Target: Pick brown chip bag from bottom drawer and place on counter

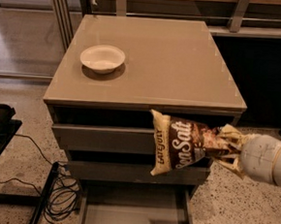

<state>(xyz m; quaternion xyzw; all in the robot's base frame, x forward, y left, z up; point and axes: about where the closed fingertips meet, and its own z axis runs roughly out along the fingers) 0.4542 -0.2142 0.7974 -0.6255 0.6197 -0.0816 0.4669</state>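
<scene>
The brown chip bag (184,144) with white "Sea Salt" lettering hangs in the air in front of the upper drawers, just below the counter's front edge. My gripper (227,146) comes in from the right and is shut on the bag's right end. The bottom drawer (132,213) is pulled open below, showing its plain grey floor. The counter (169,58) is the glossy taupe top of the cabinet, above and behind the bag.
A white bowl (102,58) stands on the counter's left side. Two taller drawers (104,140) sit above the open one. Black cables (58,195) and a dark stand lie on the speckled floor at left. A rail and wall run behind the cabinet.
</scene>
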